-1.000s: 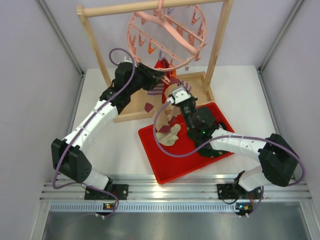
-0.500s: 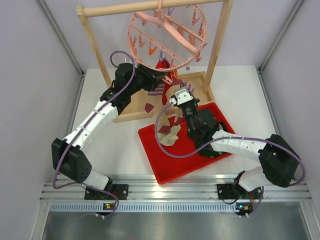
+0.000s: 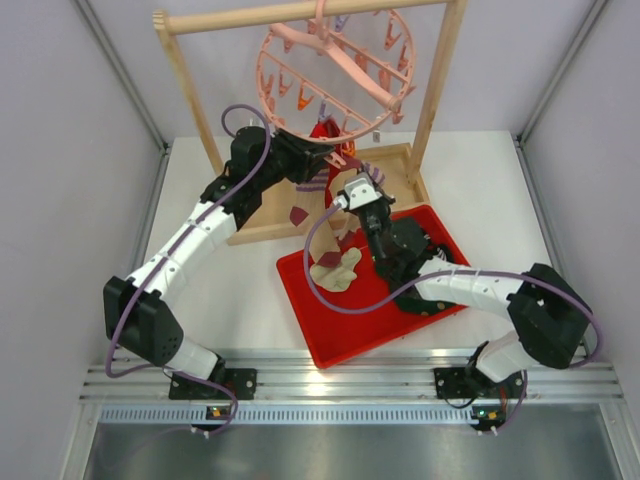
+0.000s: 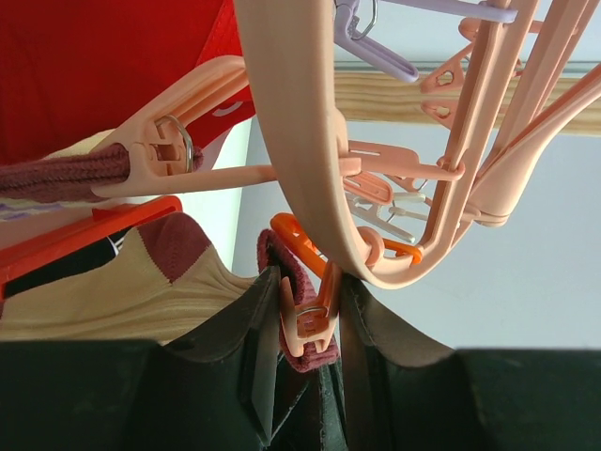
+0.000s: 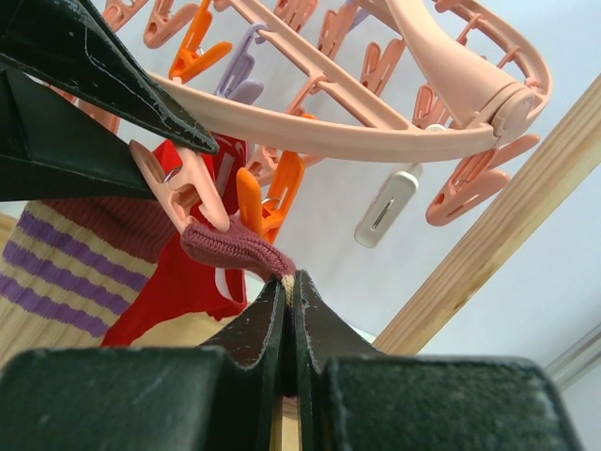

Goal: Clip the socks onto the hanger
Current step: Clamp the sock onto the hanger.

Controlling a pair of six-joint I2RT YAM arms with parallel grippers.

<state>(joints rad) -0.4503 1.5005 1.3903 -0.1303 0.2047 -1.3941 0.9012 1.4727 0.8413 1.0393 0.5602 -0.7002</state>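
Overhead: pegs (image 5: 285, 191) of the hanger (image 3: 345, 62) hang thick around us.
Flanks: wooden frame (image 3: 437, 90) posts wall us in.
Right bench (image 3: 480, 190): seemingly open passage.

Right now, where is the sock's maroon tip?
In the right wrist view, centre-left: the maroon tip sits just above the right gripper, right below a pink peg under the hanger.

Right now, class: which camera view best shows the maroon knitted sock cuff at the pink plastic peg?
Right wrist: the maroon knitted sock cuff lies bare below the pink plastic peg. Left wrist shows it half behind that peg. Top external hardly shows it.
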